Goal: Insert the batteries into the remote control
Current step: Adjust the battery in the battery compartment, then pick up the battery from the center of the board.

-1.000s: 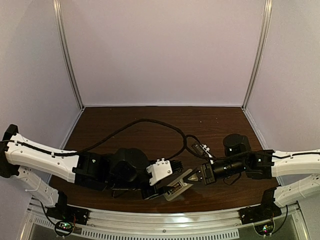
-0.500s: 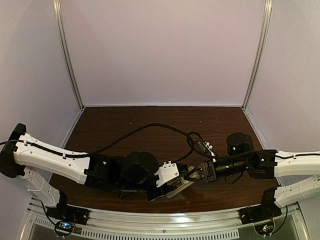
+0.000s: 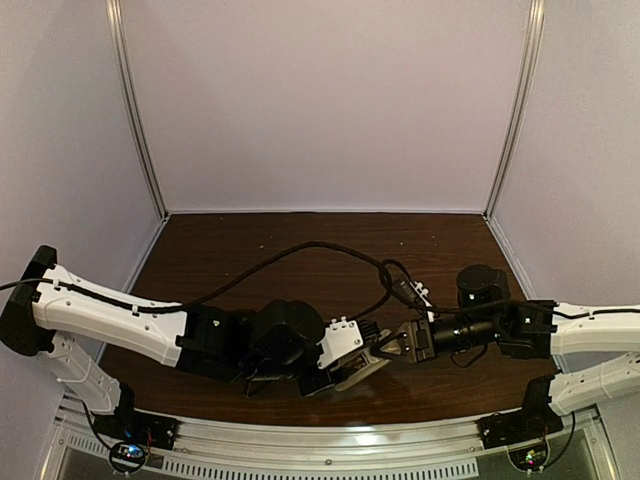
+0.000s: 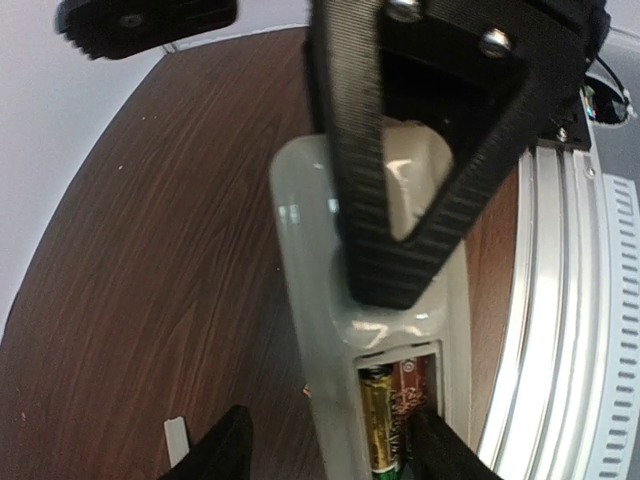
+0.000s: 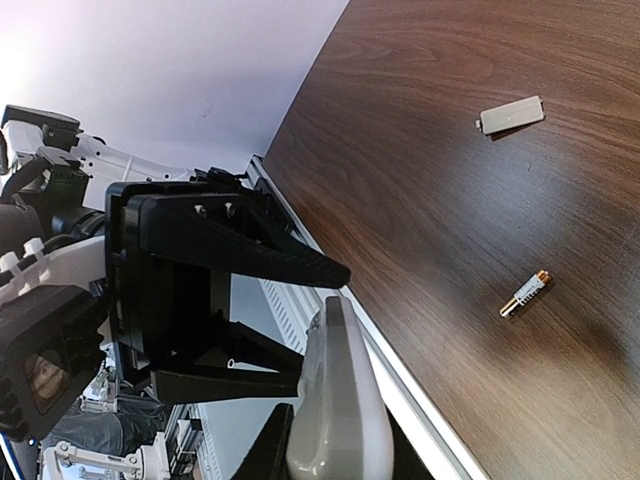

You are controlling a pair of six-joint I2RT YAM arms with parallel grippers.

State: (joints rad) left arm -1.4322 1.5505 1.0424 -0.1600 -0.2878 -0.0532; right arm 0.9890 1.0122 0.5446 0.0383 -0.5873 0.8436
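Near the front edge of the table (image 3: 300, 235), the right gripper (image 3: 383, 346) pinches the white remote control (image 4: 305, 260) tight. The left gripper (image 3: 356, 368) has its jaws wide open around the remote's end. One battery (image 4: 378, 420) sits inside the remote's open back. A second battery (image 5: 525, 293) lies loose on the table.

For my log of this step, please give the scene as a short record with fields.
remote: gripped by the right gripper, compartment open
fitted battery: one in the compartment; other slot empty
loose battery: lying on the table
cover: on the table, apart from the loose battery
left gripper: open, fingers either side of the remote's open end
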